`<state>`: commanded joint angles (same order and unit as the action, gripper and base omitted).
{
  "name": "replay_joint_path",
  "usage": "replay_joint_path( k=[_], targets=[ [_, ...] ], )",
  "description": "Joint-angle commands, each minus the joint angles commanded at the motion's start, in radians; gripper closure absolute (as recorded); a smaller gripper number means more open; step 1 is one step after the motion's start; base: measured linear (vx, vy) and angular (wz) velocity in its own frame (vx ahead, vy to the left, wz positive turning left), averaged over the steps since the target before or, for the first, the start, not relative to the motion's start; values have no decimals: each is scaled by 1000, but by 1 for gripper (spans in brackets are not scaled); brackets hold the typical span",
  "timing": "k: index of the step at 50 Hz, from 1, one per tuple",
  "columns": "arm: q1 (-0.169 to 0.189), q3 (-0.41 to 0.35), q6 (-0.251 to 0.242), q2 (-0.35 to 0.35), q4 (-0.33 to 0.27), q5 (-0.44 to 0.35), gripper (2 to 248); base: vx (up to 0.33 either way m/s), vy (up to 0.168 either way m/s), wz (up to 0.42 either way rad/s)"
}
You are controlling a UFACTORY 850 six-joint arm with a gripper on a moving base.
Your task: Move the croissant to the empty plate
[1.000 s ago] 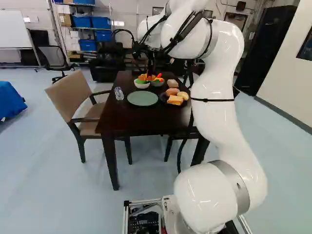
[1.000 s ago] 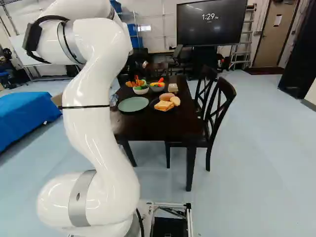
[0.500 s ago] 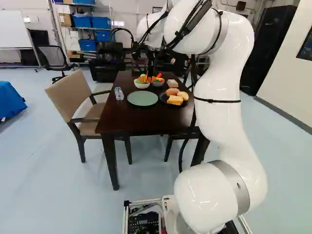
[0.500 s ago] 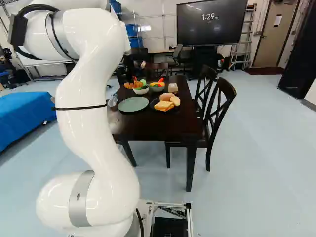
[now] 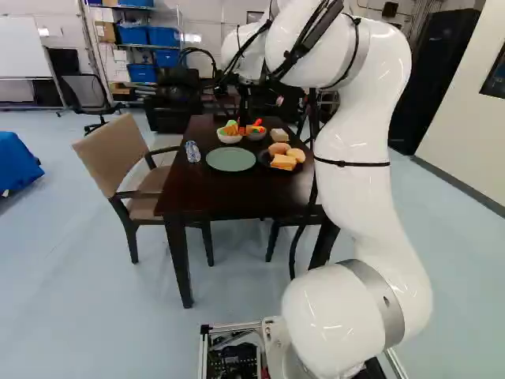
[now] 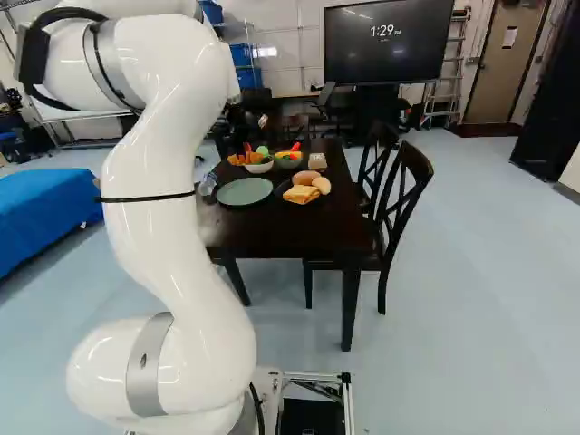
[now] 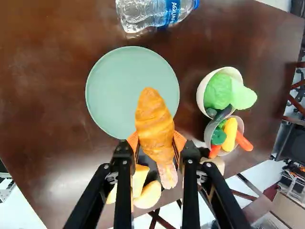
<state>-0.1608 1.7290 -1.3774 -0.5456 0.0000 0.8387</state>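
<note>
Overhead, the arm arches forward, its claw pointing down above the tabletop. Parted by the width of one croissant, the claw's fingers grip it from both sides, its end showing against the one green plate. Two bowls stand side by side: one holds green leafy pieces, the other yellow, green and orange vegetables. One dark plate carries bread; one bottle lies near the green plate.
</note>
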Motion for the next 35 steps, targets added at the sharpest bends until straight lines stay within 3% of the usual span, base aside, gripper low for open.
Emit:
replay_joint_path(
  k=[35],
  targets=[
    [-2,-17,0,-61,0,0,142,0,0,0]
  ],
)
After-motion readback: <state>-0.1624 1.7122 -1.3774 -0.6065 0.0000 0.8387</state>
